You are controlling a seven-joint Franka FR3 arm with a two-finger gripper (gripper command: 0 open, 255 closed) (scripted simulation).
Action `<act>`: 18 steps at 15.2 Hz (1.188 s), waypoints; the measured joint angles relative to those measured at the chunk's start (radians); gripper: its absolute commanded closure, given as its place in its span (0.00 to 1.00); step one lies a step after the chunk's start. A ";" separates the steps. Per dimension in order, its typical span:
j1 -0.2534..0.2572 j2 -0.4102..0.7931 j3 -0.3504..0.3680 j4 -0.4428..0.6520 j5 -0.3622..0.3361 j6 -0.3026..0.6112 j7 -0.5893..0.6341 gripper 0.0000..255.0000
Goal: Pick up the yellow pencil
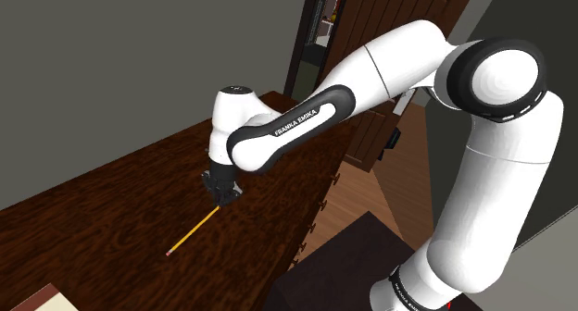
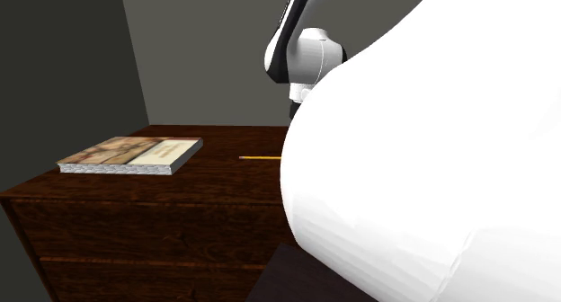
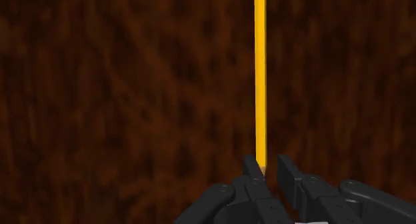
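A dark brown wooden desk (image 1: 111,217) carried a slim yellow pencil (image 1: 193,230) lying flat on its top and a thin tan-covered book (image 2: 130,155) resting well apart near one corner.

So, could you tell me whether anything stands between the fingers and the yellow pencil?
Nothing visible does. The yellow pencil lies bare on the dark wooden tabletop, one end between the open fingers; the book sits well aside.

The pencil (image 1: 193,230) lies flat on the tabletop (image 1: 111,207). One end sits between the fingers of the gripper (image 1: 220,196). A book (image 2: 135,155) lies on the same surface, apart from the pencil, toward the second exterior view's left.
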 measured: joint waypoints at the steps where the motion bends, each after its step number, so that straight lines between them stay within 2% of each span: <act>1: 0.000 0.000 0.000 0.000 -0.001 0.001 0.001 1.00; 7: 0.001 -0.002 0.000 -0.002 0.000 0.000 0.003 1.00; 18: -0.033 -0.101 0.042 0.021 0.081 -0.118 -0.043 1.00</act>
